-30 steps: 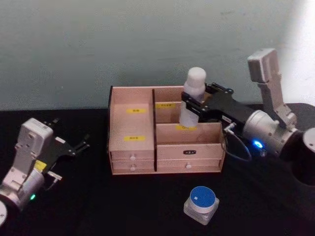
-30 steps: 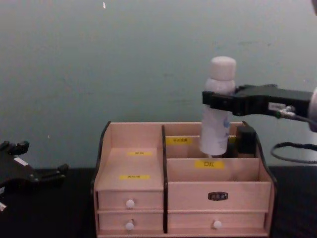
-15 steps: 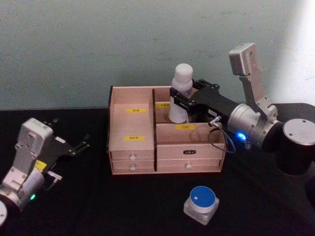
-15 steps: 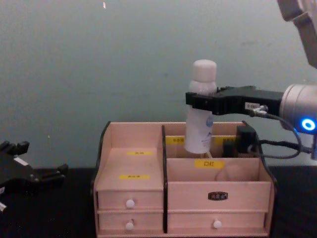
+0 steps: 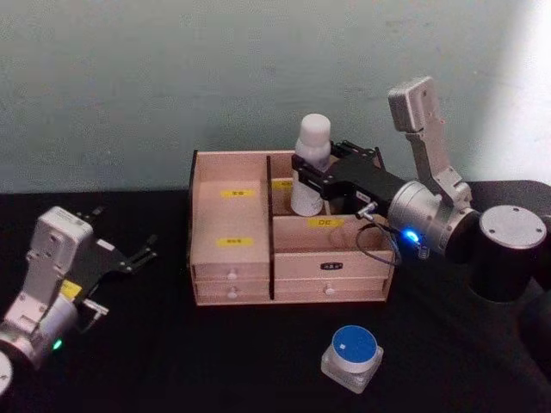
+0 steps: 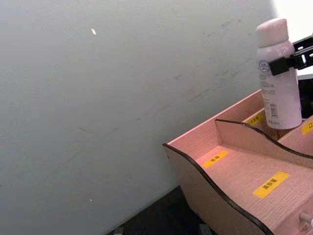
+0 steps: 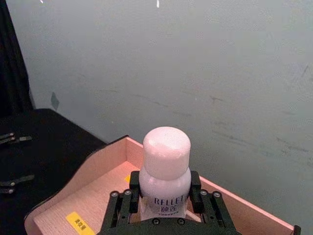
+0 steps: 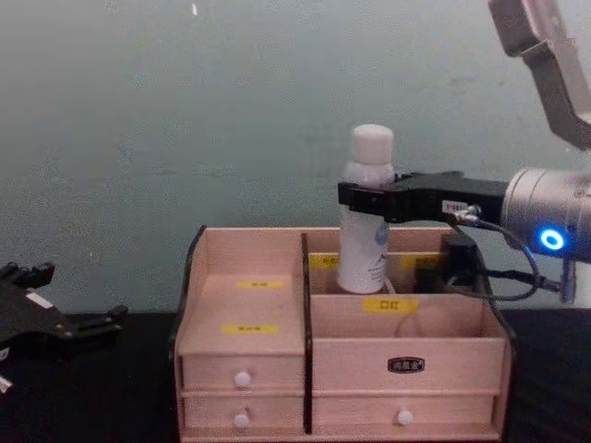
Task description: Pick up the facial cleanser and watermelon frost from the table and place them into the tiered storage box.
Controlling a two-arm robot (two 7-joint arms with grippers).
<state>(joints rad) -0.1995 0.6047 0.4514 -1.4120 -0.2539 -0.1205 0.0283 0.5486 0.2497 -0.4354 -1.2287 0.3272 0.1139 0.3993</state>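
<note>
Head view: the right claw (image 5: 312, 178) reaches in from the right and is closed around a white bottle (image 5: 310, 163), presumably the facial cleanser, gripping it just below the cap. The bottle stands upright over the rear right compartment of the storage box (image 5: 231, 258), close to the middle divider. A blue-lidded jar (image 5: 352, 356), probably the watermelon frost, sits on the black worktop (image 5: 215, 361) in front of the box, well apart from both claws. The left claw (image 5: 125, 231) rests parked at the left with its fingers spread and holds nothing.

Left wrist view: the bottle (image 6: 279, 78) hangs upright with its base in view just above and beyond the curved divider of the box (image 6: 230, 166).

Right wrist view: the claw's fingers (image 7: 121, 205) press both sides of the bottle (image 7: 165, 166) under its rounded cap, and the box's far wall (image 7: 88, 166) lies beyond.

Chest view: the bottle (image 8: 367, 212) has its lower end in view just above the front wall of the rear compartment (image 8: 397, 341), so it does not yet touch the floor there.

The step is setting the bottle down. To do it well, lower it straight, keep it vertical and clear of the divider, and release only once the base is seated. Then lift the claw out upward so the fingers do not knock the cap.
</note>
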